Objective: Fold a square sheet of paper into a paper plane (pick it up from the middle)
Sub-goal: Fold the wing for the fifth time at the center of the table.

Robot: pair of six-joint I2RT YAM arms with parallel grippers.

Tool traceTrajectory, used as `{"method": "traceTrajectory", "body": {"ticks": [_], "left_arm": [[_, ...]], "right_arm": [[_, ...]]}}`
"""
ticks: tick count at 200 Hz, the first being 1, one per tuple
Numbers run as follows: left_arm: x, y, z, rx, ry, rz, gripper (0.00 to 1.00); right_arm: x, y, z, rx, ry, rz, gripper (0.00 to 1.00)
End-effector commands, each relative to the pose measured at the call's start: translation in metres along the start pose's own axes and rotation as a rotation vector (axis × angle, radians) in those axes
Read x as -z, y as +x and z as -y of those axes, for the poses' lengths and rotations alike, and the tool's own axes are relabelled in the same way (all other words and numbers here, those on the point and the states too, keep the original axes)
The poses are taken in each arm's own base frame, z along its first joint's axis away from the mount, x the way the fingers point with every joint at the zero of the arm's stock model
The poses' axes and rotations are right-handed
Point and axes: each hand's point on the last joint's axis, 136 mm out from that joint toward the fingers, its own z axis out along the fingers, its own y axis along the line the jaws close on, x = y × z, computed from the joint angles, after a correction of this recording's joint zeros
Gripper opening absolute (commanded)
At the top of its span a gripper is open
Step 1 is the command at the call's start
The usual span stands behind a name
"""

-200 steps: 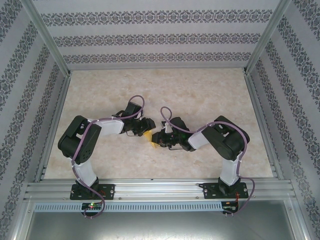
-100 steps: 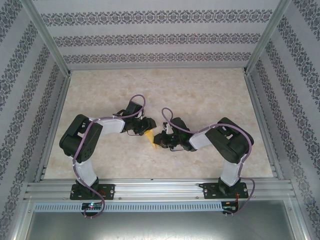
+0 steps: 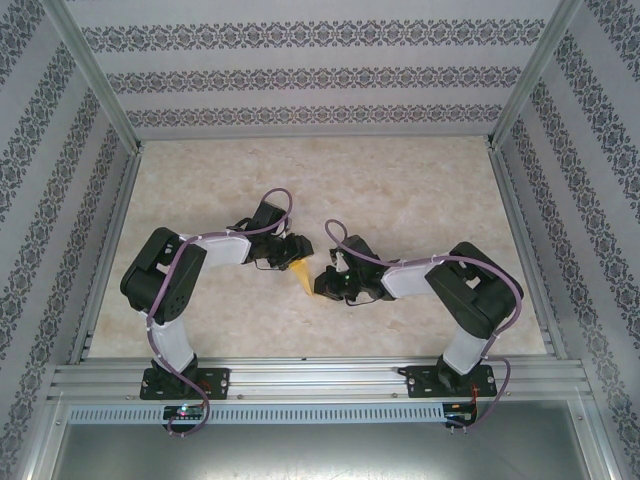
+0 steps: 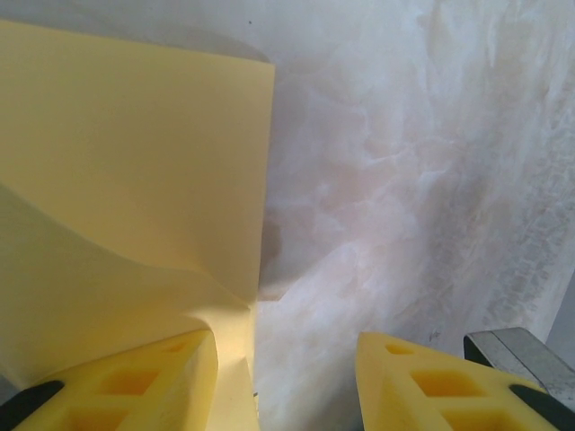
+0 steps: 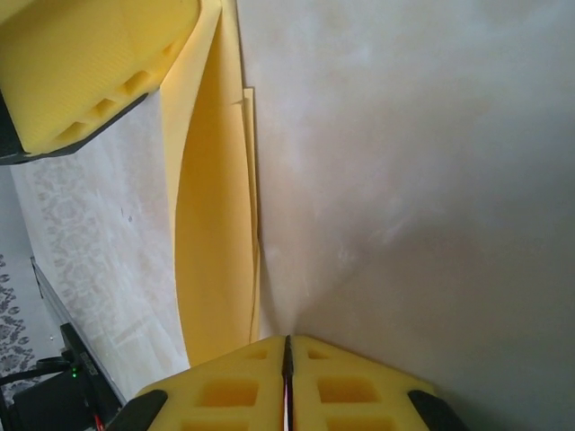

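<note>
Count: one yellow sheet of paper [image 3: 303,273], partly folded, near the middle of the marble table [image 3: 400,190]. It lies at 5 o'clock from the left gripper [image 3: 293,252] and 10 o'clock from the right gripper [image 3: 322,285].

Left gripper: jaws moderately apart, one finger [image 4: 135,382] against the sheet.

Right gripper: both pads pressed together at the sheet's edge; cannot tell whether paper is pinched.

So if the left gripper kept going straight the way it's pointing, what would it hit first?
Probably the bare table, seen between the left gripper's parted fingers. The yellow paper lies just beside that line, touching one finger; depth is unclear, so a graze is possible.
</note>
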Motion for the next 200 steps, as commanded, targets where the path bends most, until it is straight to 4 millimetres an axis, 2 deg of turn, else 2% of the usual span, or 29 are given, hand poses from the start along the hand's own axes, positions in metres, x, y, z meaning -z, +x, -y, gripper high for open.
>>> {"method": "traceTrajectory", "body": {"ticks": [1, 16, 38, 52, 76, 89, 103, 136, 159, 200], "left_arm": [[-0.011, 0.016, -0.03, 0.02, -0.106, -0.057, 0.47], [-0.011, 0.016, -0.03, 0.02, -0.106, -0.059, 0.47], [-0.011, 0.017, -0.03, 0.019, -0.105, -0.063, 0.47], [-0.01, 0.018, -0.029, 0.017, -0.101, -0.065, 0.47], [-0.011, 0.018, -0.029, 0.017, -0.098, -0.067, 0.47], [-0.011, 0.018, -0.029, 0.016, -0.097, -0.069, 0.47], [-0.011, 0.018, -0.029, 0.016, -0.099, -0.071, 0.47], [-0.011, 0.019, -0.03, 0.017, -0.1, -0.075, 0.47], [-0.011, 0.019, -0.029, 0.015, -0.098, -0.079, 0.47], [-0.011, 0.019, -0.029, 0.016, -0.102, -0.076, 0.47]], "right_arm": [[-0.007, 0.023, 0.022, -0.007, 0.113, -0.081, 0.11], [-0.003, 0.019, 0.02, 0.004, 0.13, -0.062, 0.11], [0.016, 0.003, 0.017, 0.01, 0.152, 0.032, 0.12], [0.026, -0.006, 0.007, 0.013, 0.117, 0.075, 0.1], [0.03, -0.019, -0.028, 0.027, -0.011, 0.096, 0.04], [0.025, -0.022, -0.047, 0.024, -0.081, 0.089, 0.04], [0.017, -0.024, -0.058, 0.008, -0.132, 0.079, 0.03], [0.0, -0.028, -0.057, -0.049, -0.177, 0.072, 0.02], [-0.005, -0.028, -0.047, -0.067, -0.154, 0.066, 0.02], [-0.016, -0.008, -0.022, -0.112, -0.103, -0.004, 0.02]]}}
